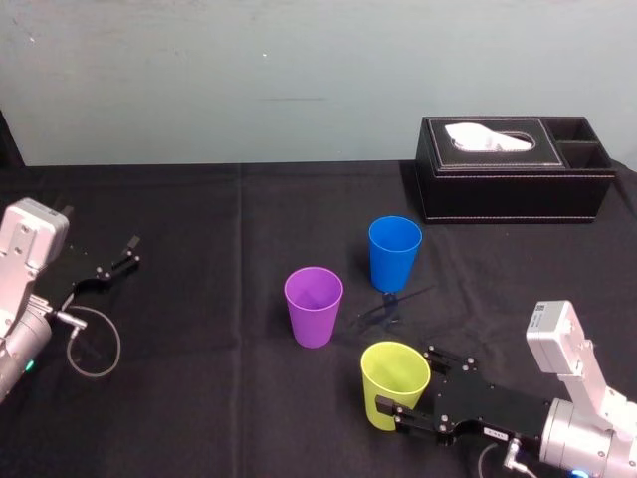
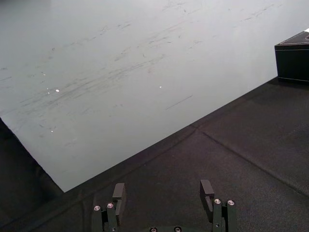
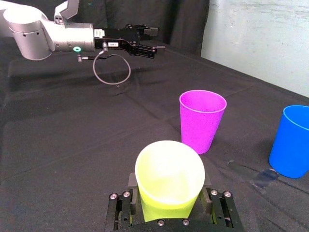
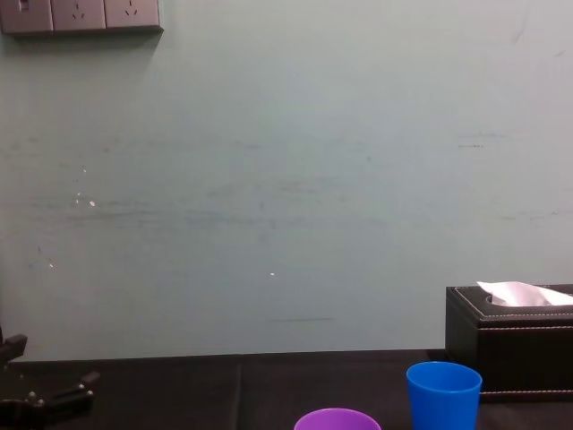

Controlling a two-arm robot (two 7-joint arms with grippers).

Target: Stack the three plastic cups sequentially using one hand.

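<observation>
"Three cups on the bench (image 1: 199, 398), and was any of them nested yet?"

"None. The purple cup (image 1: 314, 304) and the blue cup (image 1: 395, 253) stood upright and apart near the middle, with the blue one farther back toward the tissue box (image 1: 513, 169). I judged the stacking barely begun."

"And the yellow-green cup (image 1: 394, 383)?"

"It was nearest the robot and tilted, with the right claw (image 1: 410, 386) clamped on its wall from both sides. Whether it had left the bench I could not tell."

"What remained, then?"

"All of it, I'd say: that cup into one of the others, then the pair joined with the third."

"The left claw (image 1: 130, 252)?"

"Parked over the bench's left side, fingers apart, holding nothing."
</observation>
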